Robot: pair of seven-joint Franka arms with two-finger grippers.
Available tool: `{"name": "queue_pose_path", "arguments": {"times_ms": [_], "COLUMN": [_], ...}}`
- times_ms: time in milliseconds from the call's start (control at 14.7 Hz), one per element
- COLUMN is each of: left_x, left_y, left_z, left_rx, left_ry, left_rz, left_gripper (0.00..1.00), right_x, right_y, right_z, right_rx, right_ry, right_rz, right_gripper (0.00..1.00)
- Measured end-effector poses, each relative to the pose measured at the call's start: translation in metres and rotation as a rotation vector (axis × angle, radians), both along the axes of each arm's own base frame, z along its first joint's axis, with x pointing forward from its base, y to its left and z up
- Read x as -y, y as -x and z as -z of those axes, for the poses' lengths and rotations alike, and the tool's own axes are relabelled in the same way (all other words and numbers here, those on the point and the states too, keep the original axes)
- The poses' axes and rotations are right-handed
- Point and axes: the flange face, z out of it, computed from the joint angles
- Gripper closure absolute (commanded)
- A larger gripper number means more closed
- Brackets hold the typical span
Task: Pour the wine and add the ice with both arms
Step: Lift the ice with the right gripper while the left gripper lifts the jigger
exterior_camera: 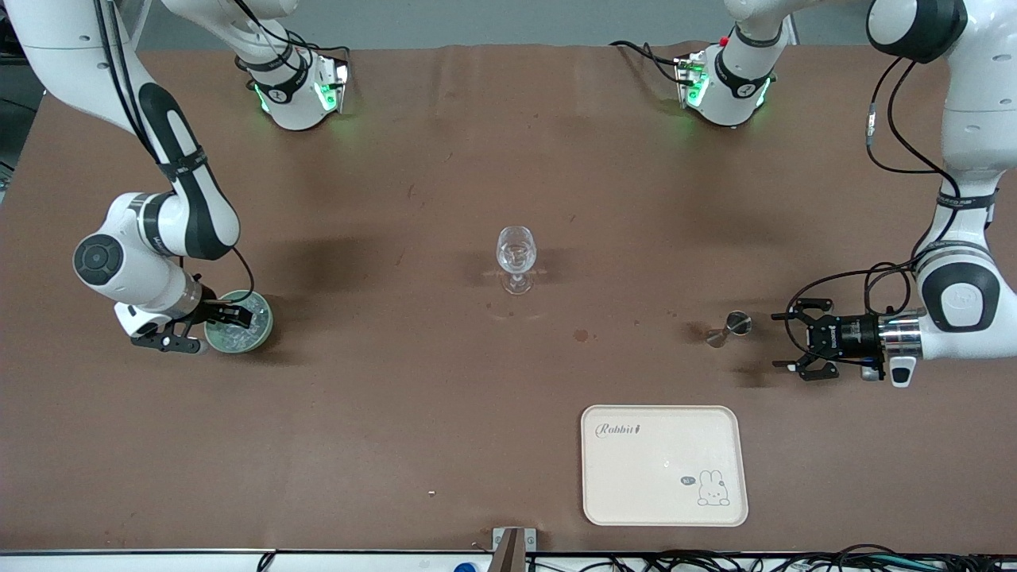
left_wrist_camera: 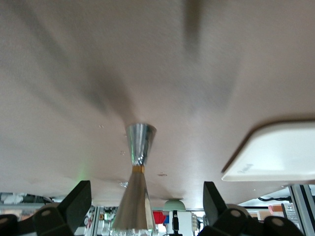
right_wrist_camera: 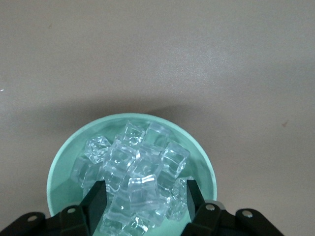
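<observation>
The ice (right_wrist_camera: pixel 140 172) is heaped in a green bowl (exterior_camera: pixel 262 330) at the right arm's end. Clear cubes are shown best by the right wrist view, with the right gripper (right_wrist_camera: pixel 143 201) lowered into the bowl, its fingers (right_wrist_camera: pixel 96 196) parted around a cube; whether they press it cannot be told. The left gripper (exterior_camera: pixel 788 342) is spread wide beside a steel jigger (exterior_camera: pixel 731 327), apart from it. A wine glass (exterior_camera: pixel 516 258) stands mid-table with bare cloth around it. A cream tray (exterior_camera: pixel 604 492) lies nearer the front camera.
</observation>
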Motion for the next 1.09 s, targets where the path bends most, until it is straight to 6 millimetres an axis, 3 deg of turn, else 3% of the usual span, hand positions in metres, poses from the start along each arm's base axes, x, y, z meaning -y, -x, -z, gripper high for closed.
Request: {"name": "queue_pose_path", "arguments": {"times_ms": [272,409,817,1090], "left_x": [0.015,0.022,0.029,0.034], "left_y": [0.008,0.010,0.019,0.020], "left_z": [0.027,0.033,0.058,0.061], "left_rx": [-0.050,-0.035,-0.005,-0.013], "left_ry": [0.083,0.122,0.207,0.249], "left_rz": [0.003,0.029,0.049,0.029], "left_gripper": [0.00,0.01,0.05,0.12], "right_x": [-0.004,-0.005,-0.006,-0.006], "right_y": [0.000,0.000,0.000,-0.005], "right_z": [0.001,0.001,-0.007,-0.060], "right_rx": [-0.002,-0.002,-0.016,-0.014], "right_ry": [-0.001,-0.001,-0.003,-0.008], "right_rz": [-0.006,-0.008,-0.009,-0.007], "right_gripper": [0.73,0.83,0.92,0.95]}}
